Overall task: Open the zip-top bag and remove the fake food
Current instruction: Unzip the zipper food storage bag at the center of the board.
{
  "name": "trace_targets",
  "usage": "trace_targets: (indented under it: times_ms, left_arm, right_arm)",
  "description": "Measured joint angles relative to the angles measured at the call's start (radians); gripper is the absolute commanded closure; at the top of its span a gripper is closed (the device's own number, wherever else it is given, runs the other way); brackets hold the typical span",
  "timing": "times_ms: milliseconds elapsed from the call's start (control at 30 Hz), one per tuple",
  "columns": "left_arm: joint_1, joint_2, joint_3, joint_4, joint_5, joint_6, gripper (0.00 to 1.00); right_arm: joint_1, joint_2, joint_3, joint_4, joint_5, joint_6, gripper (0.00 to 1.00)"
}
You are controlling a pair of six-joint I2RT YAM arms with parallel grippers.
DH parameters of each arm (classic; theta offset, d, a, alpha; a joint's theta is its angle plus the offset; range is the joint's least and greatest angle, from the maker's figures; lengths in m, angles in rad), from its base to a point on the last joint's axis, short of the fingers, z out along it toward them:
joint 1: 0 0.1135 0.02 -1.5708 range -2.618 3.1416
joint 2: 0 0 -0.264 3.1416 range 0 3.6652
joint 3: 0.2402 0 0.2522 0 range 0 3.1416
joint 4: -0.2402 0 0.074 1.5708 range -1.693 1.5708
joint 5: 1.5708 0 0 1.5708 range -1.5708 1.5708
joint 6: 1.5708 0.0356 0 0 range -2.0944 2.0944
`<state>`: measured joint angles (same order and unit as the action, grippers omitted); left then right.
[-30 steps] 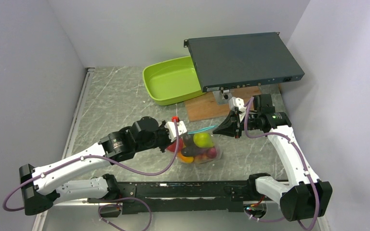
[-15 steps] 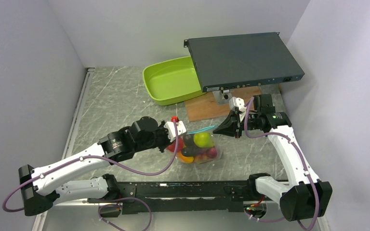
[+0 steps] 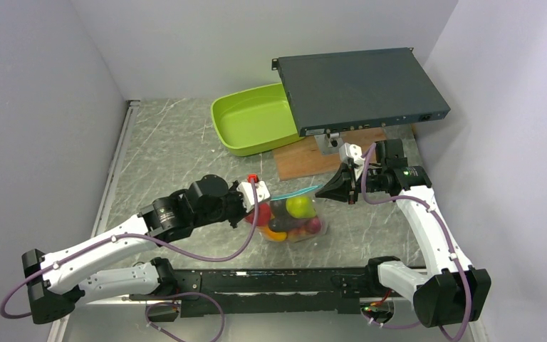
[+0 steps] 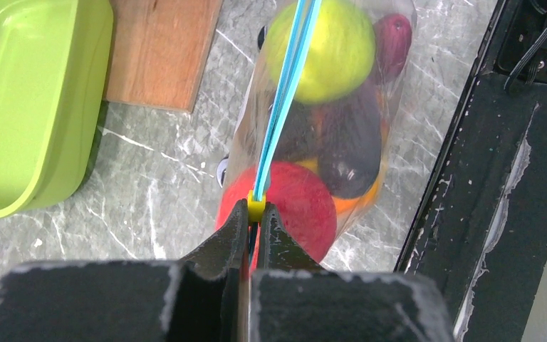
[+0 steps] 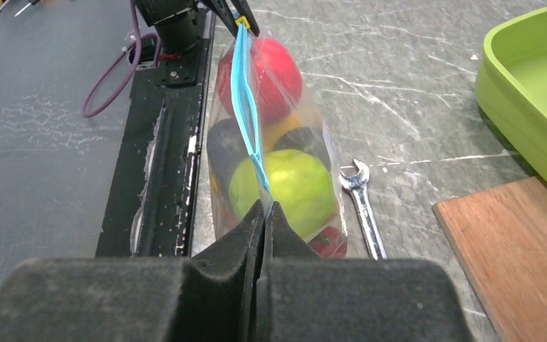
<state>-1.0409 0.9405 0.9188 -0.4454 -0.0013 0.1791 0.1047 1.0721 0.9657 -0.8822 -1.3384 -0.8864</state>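
Grey marbled surface [image 3: 171, 142] between pale walls, seen from above. Lime-green tray [image 3: 253, 120] at upper centre of the top view. Dark flat box [image 3: 360, 89] to the right of it, raised over a wooden board [image 3: 306, 158]. Black rail [image 3: 271, 281] along the bottom edge. Zip-top bag [image 3: 295, 217] just below centre of the top view, strung between both tools, with the blue zip strip [image 4: 285, 100] uppermost and pulled into a taut straight line. Sealed or parted: cannot tell. Left tool [image 4: 255, 214] at bottom centre of the left wrist view, clenched on the small yellow slider [image 4: 256, 206] at one end of the strip. Right tool [image 5: 265, 210] at bottom centre of the right wrist view, clenched on the opposite end of the strip. Fake food [image 3: 292, 222] all inside the bag. Red apple [image 4: 295, 206] nearest the left tool, green fruit [image 4: 327, 46] nearest the right tool, dark purple pieces [image 4: 352, 149] and a sliver of orange between. Wrench [image 5: 363, 206] flat on the surface, just beside the bag, right of it in the right wrist view.
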Motion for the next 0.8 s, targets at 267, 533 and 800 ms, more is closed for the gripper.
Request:
trace_targets:
  times_ms: [267, 533, 800]
  left_arm:
    - [0.01, -0.039, -0.01, -0.038, -0.015, 0.001, 1.0]
    - [0.019, -0.067, -0.016, -0.073, -0.024, 0.003, 1.0]
    - [0.024, -0.089, -0.016, -0.121, -0.057, 0.012, 1.0]
  right_arm:
    - [-0.014, 0.0, 0.0, 0.0, 0.004, 0.008, 1.0]
    - [-0.029, 0.0, 0.0, 0.001, 0.006, 0.018, 1.0]
    - [-0.04, 0.0, 0.0, 0.001, 0.01, 0.023, 1.0]
